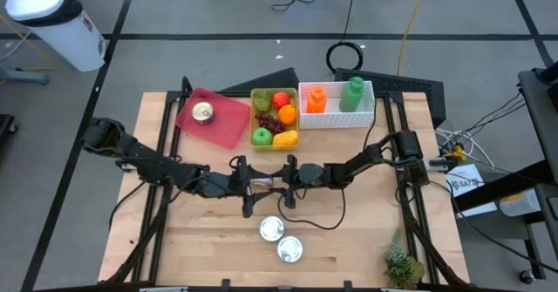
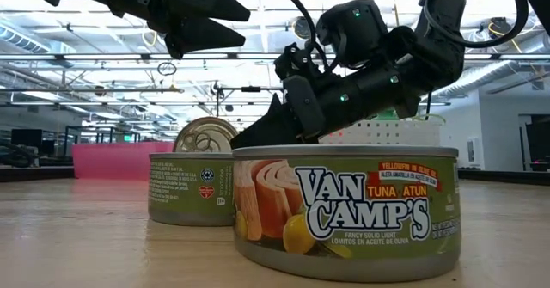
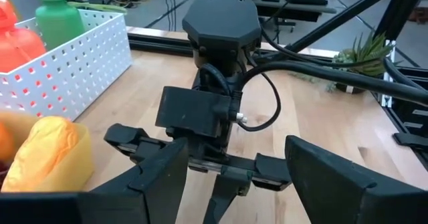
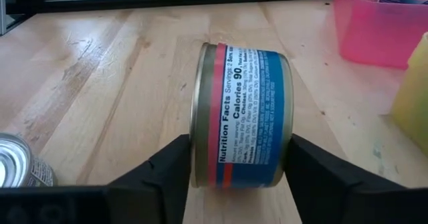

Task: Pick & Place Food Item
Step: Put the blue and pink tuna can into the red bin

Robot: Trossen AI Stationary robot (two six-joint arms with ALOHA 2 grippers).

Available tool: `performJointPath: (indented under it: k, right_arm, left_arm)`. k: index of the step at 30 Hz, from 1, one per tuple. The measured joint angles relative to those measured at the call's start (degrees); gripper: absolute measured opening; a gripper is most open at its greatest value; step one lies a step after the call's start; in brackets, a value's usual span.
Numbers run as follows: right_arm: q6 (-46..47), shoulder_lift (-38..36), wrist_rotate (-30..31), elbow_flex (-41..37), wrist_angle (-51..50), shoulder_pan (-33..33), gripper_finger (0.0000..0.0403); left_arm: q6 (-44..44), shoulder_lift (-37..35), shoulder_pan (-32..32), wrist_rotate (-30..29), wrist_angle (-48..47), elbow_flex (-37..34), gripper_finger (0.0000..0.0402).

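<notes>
Can (image 4: 244, 114) with a blue and pink label: turned on its side, above the middle of the worktop (image 1: 366, 231), clamped by its 2 flat ends between the fingers of the right tool (image 4: 237, 150). Reads "Calories 90" on the label facing the right wrist camera.

Left tool (image 3: 234, 154): faces the right tool head-on at the middle of the worktop, fingers spread wide apart, holding nothing. Its fingertips do not reach the can.

Near the front edge, just below the 2 tools: 2 other cans (image 1: 272, 228), upright, close together, the nearer to the low camera labelled Van Camp's tuna.

Along the back edge, from left to right: pink tray (image 1: 231, 122) with 1 silver-topped can (image 1: 203, 112) in it; yellow-green bin (image 1: 258, 94) of fruit; white basket (image 1: 336, 120) with an orange bottle (image 1: 316, 98) and a green bottle (image 1: 352, 93), both standing upright.

At the front right corner: small green plant (image 1: 403, 261).
</notes>
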Motion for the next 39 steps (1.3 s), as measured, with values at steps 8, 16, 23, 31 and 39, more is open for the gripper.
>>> performJointPath:
  k: [8,16,23,31,39]
  right_arm:
    - [-1.1,-2.2,-0.3,-0.5,-2.8,0.2,0.0195]
    - [-2.2,-20.2,-0.1,-5.3,-21.6,2.3,0.0195]
    - [-4.5,-30.7,-0.3,-13.1,-16.9,6.6,0.0195]
    - [-4.6,-33.0,0.0,-15.1,-13.4,7.3,0.0195]
    - [-4.7,-33.0,0.1,-15.1,-13.7,6.7,0.0195]
  left_arm:
    - [0.0,0.0,0.2,0.0,-0.7,0.0,0.0262]
    - [0.0,0.0,0.1,1.9,-1.9,0.0,0.0262]
    - [-10.2,0.0,1.5,7.5,-2.8,0.0,0.0262]
    - [-5.8,0.0,3.8,4.4,-2.5,0.0,0.0262]
    - [-8.6,0.4,5.6,8.4,-2.6,0.0,0.0262]
